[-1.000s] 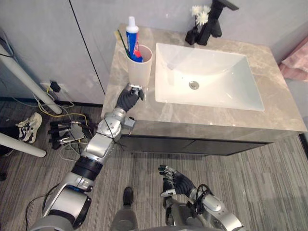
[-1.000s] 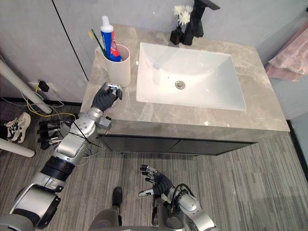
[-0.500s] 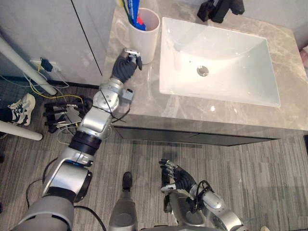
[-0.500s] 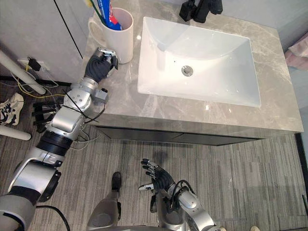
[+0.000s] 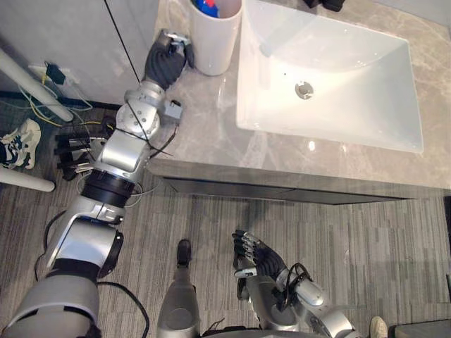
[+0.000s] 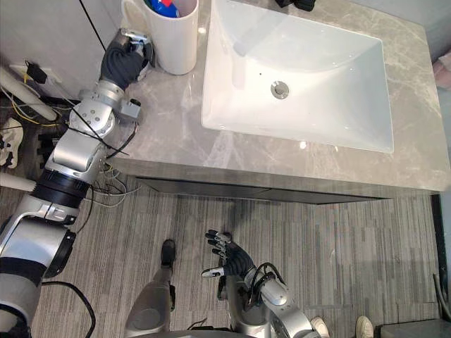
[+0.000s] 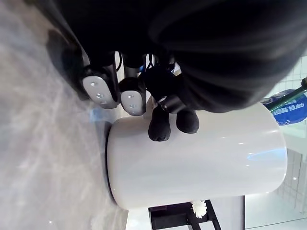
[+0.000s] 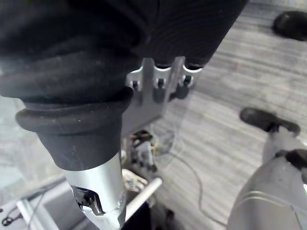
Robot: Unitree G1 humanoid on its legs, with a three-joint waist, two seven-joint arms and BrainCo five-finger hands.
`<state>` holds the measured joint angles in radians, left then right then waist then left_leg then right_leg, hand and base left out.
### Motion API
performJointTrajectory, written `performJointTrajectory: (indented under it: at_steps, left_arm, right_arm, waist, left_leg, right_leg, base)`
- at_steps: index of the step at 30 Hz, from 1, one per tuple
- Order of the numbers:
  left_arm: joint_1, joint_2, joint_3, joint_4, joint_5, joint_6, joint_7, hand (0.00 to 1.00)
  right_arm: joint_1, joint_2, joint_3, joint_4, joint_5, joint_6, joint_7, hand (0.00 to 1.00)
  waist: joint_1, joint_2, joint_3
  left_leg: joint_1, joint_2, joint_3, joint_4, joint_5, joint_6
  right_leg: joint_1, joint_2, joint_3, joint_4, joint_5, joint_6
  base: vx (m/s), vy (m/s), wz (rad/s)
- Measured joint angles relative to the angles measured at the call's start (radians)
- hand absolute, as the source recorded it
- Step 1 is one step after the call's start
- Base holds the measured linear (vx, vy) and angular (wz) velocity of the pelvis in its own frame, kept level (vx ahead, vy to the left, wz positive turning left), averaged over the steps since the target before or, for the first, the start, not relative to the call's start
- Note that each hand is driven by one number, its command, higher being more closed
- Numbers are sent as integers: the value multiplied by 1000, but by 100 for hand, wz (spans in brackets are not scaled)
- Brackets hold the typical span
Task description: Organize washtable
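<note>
Fingers (image 7: 159, 128) of the left hand (image 5: 165, 65) curl, tips touching the white cup (image 7: 206, 158).

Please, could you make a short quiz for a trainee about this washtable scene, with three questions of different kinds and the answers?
1. True or false: the white cup stands inside the sink.
2. Which hand touches the cup? A) left hand B) right hand C) neither
3. Fill in: the right hand hangs low over the ____.
Key: 1 false, it stands on the counter beside the sink; 2 A; 3 floor.
</note>
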<state>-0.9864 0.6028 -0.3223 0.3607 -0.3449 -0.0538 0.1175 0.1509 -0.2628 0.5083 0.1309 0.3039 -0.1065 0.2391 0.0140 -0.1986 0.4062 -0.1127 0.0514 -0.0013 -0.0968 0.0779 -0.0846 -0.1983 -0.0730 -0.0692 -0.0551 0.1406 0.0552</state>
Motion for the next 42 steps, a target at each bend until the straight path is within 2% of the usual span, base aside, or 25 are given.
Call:
performJointTrajectory:
  at_steps: [10, 19, 21, 24, 25, 27, 29, 34, 40, 42]
  left_arm:
    - [-72, 6, -26, 80, -56, -2, 24, 100]
    - [-98, 22, -27, 140, -78, -10, 37, 100]
    - [-92, 24, -27, 138, -78, -10, 37, 100]
    - [-35, 36, -22, 82, -76, -10, 34, 100]
    - [35, 43, -19, 2, -75, -10, 19, 100]
    - [106, 44, -19, -69, -75, -11, 1, 100]
    - [206, 28, -18, -138, -65, -11, -29, 100]
    - [322, -21, -19, -139, -31, -8, -48, 100]
    - [342, -51, -20, -106, -28, -8, -51, 100]
    - [353, -52, -21, -73, -28, -7, -50, 100]
  right_arm:
    - [4, 1, 4, 1, 0, -4, 0, 0]
    - [8, 0, 4, 1, 0, -4, 2, 0]
    - [7, -2, 2, 1, 1, -4, 1, 0]
    - [8, -1, 5, 1, 1, -4, 4, 0]
    - [8, -2, 10, 2, 1, -3, 5, 0]
    - [5, -2, 10, 2, 1, -3, 6, 0]
    - [5, -5, 10, 6, 1, -1, 9, 0]
    - [-3, -19, 13, 45, 1, 3, 25, 0]
    - [-8, -21, 27, 63, 0, 8, 25, 0]
    - [-5, -25, 49, 93, -1, 13, 25, 0]
  waist:
    - [-4, 0, 0]
    - [-3, 2, 2]
    - [-1, 11, 7]
    - [-3, 11, 7]
    - [-1, 16, 5]
    - [-1, 22, 4]
    - [-2, 42, -28]
    - [-3, 76, -100]
    - [-16, 75, -103]
    - [-26, 73, -137]
  left_leg:
    - [-15, 21, 1, 0, -8, 0]
    - [-15, 37, -6, 0, -4, -6]
    - [-12, 35, -8, 0, -1, -10]
    - [-3, 32, -6, -3, 1, -13]
    - [9, 29, -5, -6, 2, -14]
    - [22, 30, -5, -6, 2, -15]
    - [26, 25, -5, -6, 3, -14]
    - [43, 18, -6, -6, 5, -9]
    - [64, 16, -11, -7, 2, -13]
    - [58, 16, -9, -7, 3, -13]
  right_leg:
    - [-21, 22, 20, -1, 46, -5]
    - [-23, 39, 38, -4, 47, -5]
    - [-17, 38, 36, -7, 47, -5]
    - [-5, 35, 36, -11, 38, -15]
    - [7, 33, 33, -11, 21, -22]
    - [17, 33, 24, -4, 3, -13]
    - [23, 32, 16, 2, -6, -14]
    - [42, 24, 14, 1, -5, -15]
    - [68, 17, 10, 1, -15, -3]
    - [61, 17, 12, 1, -18, -7]
  base:
    - [-10, -5, -3]
    - [-2, -6, -2]
    - [0, 0, 0]
    - [0, 0, 0]
    - [8, -2, 4]
    - [10, -8, 6]
    - [31, 6, 8]
    - [27, 6, 2]
    - [-39, 7, 5]
    - [-40, -2, -4]
